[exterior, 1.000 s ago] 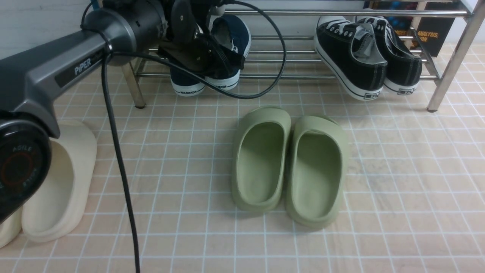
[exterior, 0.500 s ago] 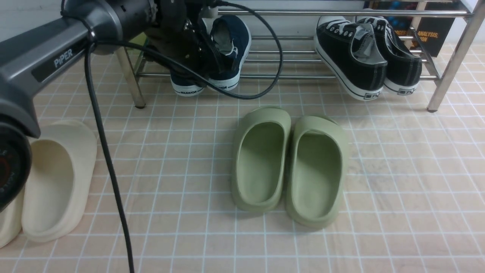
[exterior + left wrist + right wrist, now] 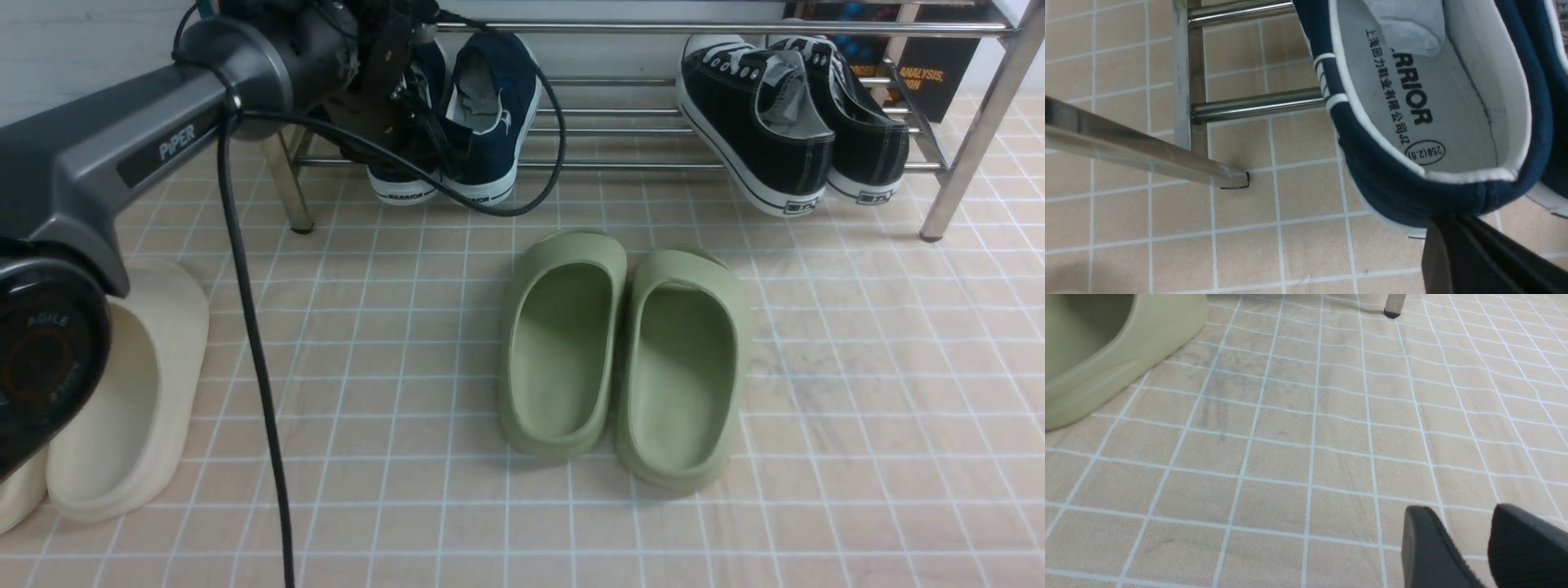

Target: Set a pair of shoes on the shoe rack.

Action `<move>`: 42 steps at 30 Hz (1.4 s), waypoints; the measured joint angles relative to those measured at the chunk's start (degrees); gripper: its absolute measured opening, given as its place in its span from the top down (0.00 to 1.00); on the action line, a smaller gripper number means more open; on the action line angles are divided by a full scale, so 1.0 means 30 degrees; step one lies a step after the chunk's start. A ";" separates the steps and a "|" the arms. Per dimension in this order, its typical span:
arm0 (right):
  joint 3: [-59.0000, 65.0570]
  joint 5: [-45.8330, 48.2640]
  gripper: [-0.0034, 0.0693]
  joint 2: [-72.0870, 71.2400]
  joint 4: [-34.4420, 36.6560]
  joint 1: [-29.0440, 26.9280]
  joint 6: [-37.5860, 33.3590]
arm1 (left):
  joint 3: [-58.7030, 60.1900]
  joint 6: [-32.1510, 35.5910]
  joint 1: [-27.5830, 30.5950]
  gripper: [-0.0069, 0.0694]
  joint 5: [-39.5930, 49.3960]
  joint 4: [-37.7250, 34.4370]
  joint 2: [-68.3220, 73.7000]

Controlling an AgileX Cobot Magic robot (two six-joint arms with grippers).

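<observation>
Your closed left pincer (image 3: 1453, 228) sits at the navy canvas slip-on (image 3: 1392, 192)'s heel; overpushing could skew it on the chrome shoe rack (image 3: 1257, 108). Right pincer (image 3: 1457, 514): parted.

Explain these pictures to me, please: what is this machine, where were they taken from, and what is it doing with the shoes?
This is a two-armed robot. The front view looks forward from between its arms; the other two come from cameras on its wrists.

The black-and-grey left arm reaches to the navy shoes, which rest on the low tubes of a shiny metal shoe rack. Its left gripper is closed at one shoe's heel; it looks more like nudging than holding. The right gripper hangs over the tiled floor with its fingers a little apart, nothing between them.

Black lace-up sneakers share the rack. Green slippers and cream ones lie on the floor.
</observation>
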 joint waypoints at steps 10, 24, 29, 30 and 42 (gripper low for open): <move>0.0000 0.0000 0.62 0.0000 0.0000 0.0000 0.0000 | 0.0264 0.1832 0.0000 0.88 0.3736 -0.0022 -0.3983; 0.0000 0.0000 0.62 0.0000 0.0000 0.0000 0.0000 | 1.0510 0.2404 0.0000 0.89 -0.4478 -0.1729 -1.9635; 0.0000 0.0000 0.62 0.0000 0.0000 0.0000 0.0000 | 1.6912 0.2404 0.0000 0.88 -0.7032 -0.1671 -2.5426; 0.0000 0.0000 0.62 0.0000 0.0000 0.0000 0.0000 | 1.8069 0.2382 0.0000 0.88 -0.7202 -0.1559 -2.6202; 0.0000 0.0000 0.62 0.0000 0.0000 0.0000 0.0000 | 2.7550 -0.0219 0.0000 0.88 -0.7452 -0.1022 -3.0791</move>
